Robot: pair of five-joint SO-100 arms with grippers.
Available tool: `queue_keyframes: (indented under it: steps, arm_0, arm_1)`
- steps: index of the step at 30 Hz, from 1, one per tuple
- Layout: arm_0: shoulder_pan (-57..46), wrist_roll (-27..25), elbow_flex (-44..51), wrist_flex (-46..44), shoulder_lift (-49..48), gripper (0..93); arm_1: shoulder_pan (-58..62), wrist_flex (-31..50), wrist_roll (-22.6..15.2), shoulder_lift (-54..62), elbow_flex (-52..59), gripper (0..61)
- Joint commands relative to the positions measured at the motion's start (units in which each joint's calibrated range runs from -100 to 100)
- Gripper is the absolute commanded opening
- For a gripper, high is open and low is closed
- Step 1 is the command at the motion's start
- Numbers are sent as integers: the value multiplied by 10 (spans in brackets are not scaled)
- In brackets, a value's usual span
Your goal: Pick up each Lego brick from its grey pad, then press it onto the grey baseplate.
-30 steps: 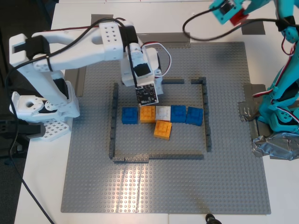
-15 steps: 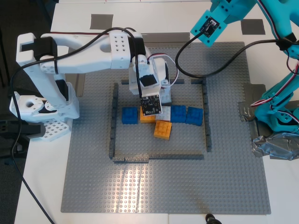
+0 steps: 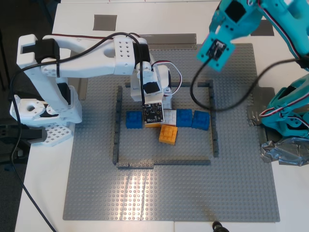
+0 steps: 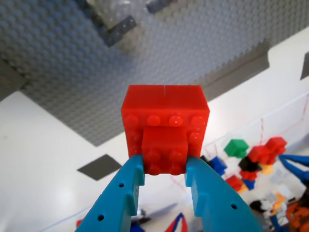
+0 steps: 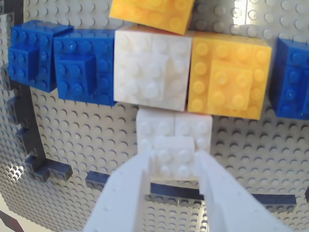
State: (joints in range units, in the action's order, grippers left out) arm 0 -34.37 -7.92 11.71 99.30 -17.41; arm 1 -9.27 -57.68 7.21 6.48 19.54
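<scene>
My first gripper [image 4: 165,169], teal, is shut on the bright red brick [image 4: 166,113] and holds it high above the grey baseplate [image 4: 72,58]. In the exterior view this gripper [image 3: 231,21] hangs over the plate's far right part [image 3: 169,193], and the red brick is hidden. My second gripper [image 5: 174,166], white, is shut on a white brick [image 5: 174,140], low at the plate and right beside another white brick [image 5: 152,72] in a row. In the exterior view it [image 3: 165,102] sits inside the strip outline. Two grey pads lie bare on the table; a pad also shows in the first wrist view [image 4: 99,166].
Blue bricks [image 3: 134,119] [image 3: 192,119] and orange bricks [image 3: 168,133] lie in the row inside the dark strip outline [image 3: 116,125]. The white arm's base [image 3: 43,111] stands at the exterior view's left, the teal base [image 3: 289,121] at its right. Grey tape [image 3: 282,152] lies by the teal base.
The teal arm has swung down and toward the exterior view's left, over the plate, carrying the red brick. The white arm has come down onto the row of bricks.
</scene>
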Motion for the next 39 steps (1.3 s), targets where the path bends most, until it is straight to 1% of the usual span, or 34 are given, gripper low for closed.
queue_keyframes:
  steps: [1,8,15,16,17,18,22,25,30,39]
  arm_0:
    - [46,-2,-35,7,-58,0]
    - [147,1,-99,7,-104,0]
    - [226,1,-108,7,-107,0]
    - [235,4,-108,7,-107,0]
    - [250,11,-108,7,-107,0]
    - [258,13,-108,7,-107,0]
    - [295,23,-108,7,-107,0]
    - [326,32,-108,7,-101,0]
    - [393,51,-108,7,-101,0]
    - [485,73,-109,1,-94,0]
  arm_1:
    - [10,20,-2,30,1,2]
    - [16,36,-4,39,7,2]
    - [15,39,-7,39,9,3]
    - [15,39,-7,39,10,14]
    - [16,39,-3,41,11,105]
    - [16,39,-3,41,12,132]
    - [18,40,-2,44,12,204]
    - [18,40,-2,47,12,223]
    - [15,33,-6,59,8,228]
    - [-17,-24,-12,106,-20,220]
